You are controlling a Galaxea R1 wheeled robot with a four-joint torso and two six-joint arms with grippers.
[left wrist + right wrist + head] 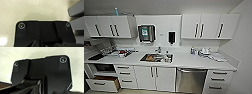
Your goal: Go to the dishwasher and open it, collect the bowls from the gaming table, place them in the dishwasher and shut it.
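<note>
Dishwasher [191, 80] sits shut under the counter [184, 61], near its right end, between the white double doors [154, 78] and a drawer stack [218, 80]; you could mistake those doors for it. At the counter's left end an open drawer [102, 83] could catch your base. I cannot tell how either gripper's fingers stand.
</note>
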